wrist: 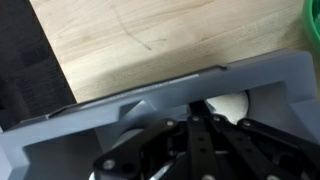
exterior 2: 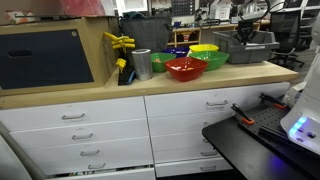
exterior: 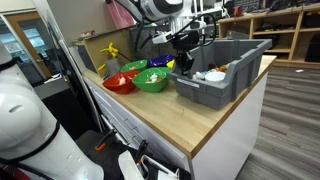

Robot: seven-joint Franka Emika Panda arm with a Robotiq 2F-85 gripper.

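Observation:
My gripper (wrist: pixel 200 118) hangs over the near wall of a grey plastic bin (wrist: pixel 150 95) on a wooden counter (wrist: pixel 150 35). Its black fingers are pressed together, and nothing shows between them. A white round object (wrist: pixel 232 104) lies inside the bin just past the fingertips. In both exterior views the gripper (exterior: pixel 185 55) (exterior 2: pixel 245 30) reaches down at the bin (exterior: pixel 225 75) (exterior 2: pixel 250 48), on the side nearest the bowls. The white object (exterior: pixel 213 75) shows on the bin's floor.
A red bowl (exterior: pixel 118 83) (exterior 2: pixel 185 68), two green bowls (exterior: pixel 152 78) (exterior 2: pixel 212 58), a yellow bowl (exterior 2: pixel 203 48) and a blue bowl (exterior: pixel 160 62) stand beside the bin. A metal cup (exterior 2: pixel 142 63), yellow clamps (exterior 2: pixel 120 42) and a dark box (exterior 2: pixel 45 57) stand further along. Drawers are below the counter.

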